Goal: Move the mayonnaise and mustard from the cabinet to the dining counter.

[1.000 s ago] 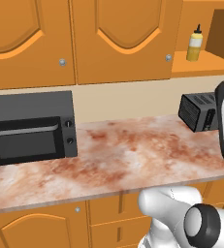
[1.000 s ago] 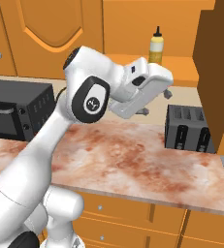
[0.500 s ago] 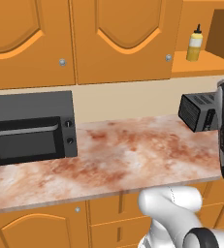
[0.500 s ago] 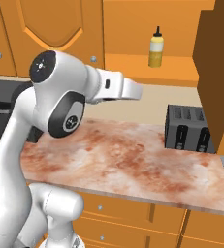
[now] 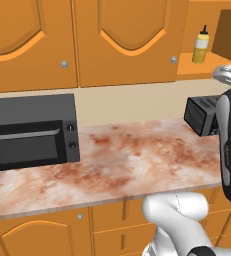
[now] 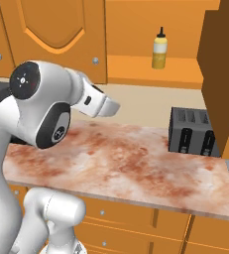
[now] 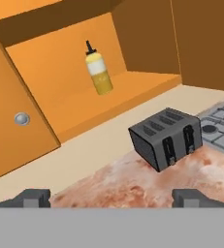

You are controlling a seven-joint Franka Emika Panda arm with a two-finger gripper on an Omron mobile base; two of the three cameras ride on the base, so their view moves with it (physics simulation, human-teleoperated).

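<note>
We are reaching for the mustard (image 7: 98, 72), the first fetch of the task as we judge it. The mustard is standing upright on the shelf (image 7: 133, 89) of the open cabinet (image 6: 131, 64), well above the table (image 6: 131, 168) and up-left of the toaster (image 7: 166, 136) in the hand view. In the right base view it is sitting near the middle of the shelf, nothing touching it.

The hand (image 7: 111, 197) is standing wide apart and empty, its two tips (image 7: 33, 197) poking up at the bottom of the hand view, well apart from the bottle. We are looking slightly down onto the shelf, with the arm (image 6: 41, 106) hanging low over the table.

No mayonnaise jar is showing on the shelf part we are seeing, so we cannot tell where it is.

Next move, as we are judging it: lifting the hand up to shelf height, lining the tips either side of the bottle body below the pale shoulder, pushing in level, then closing. The slim bottle is looking tippy, and the open door (image 6: 220, 74) on the right is a thing to steer clear of.
</note>
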